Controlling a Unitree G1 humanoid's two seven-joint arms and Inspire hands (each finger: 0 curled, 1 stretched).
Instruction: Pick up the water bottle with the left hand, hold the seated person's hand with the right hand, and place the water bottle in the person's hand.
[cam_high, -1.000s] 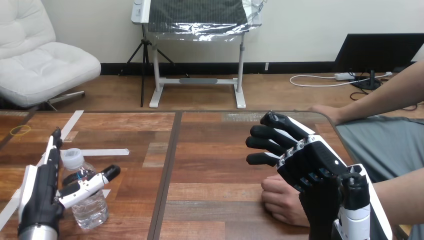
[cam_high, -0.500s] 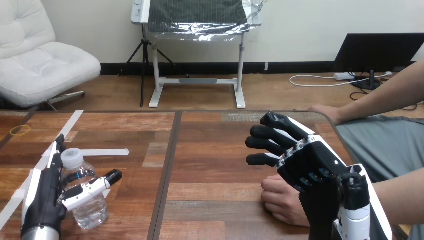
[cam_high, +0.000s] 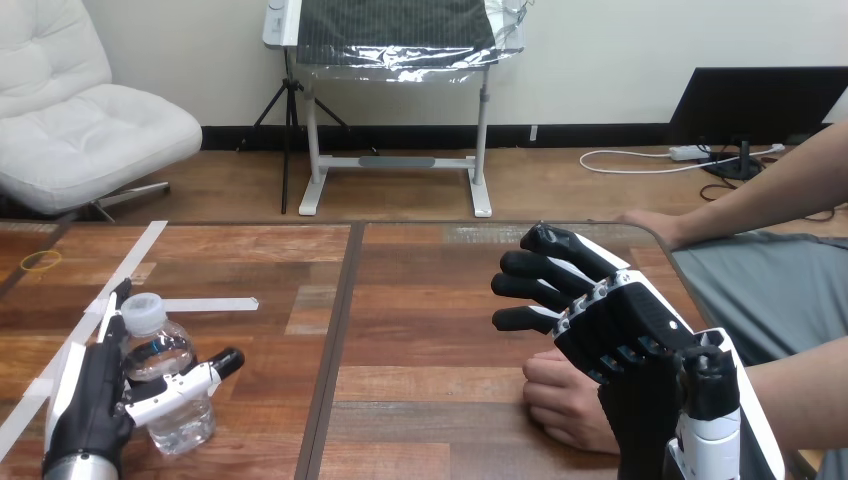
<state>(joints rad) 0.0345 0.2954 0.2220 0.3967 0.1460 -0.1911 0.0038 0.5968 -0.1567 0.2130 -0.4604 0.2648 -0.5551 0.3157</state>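
A clear water bottle with a white cap stands upright near the table's front left corner. My left hand is open around it: the straight fingers run along its left side and the thumb reaches across its front. At the right, my right hand is open, its fingers loosely spread and raised above the table. The person's hand rests on the table just under and left of its palm. I cannot tell whether the two touch.
The person's other hand rests at the table's far right edge. White tape strips and a yellow rubber band lie on the left panel. A dark seam divides the table.
My left hand has settled lower beside the bottle, with the thumb lower across its front. The right hand and the person's hands have not moved.
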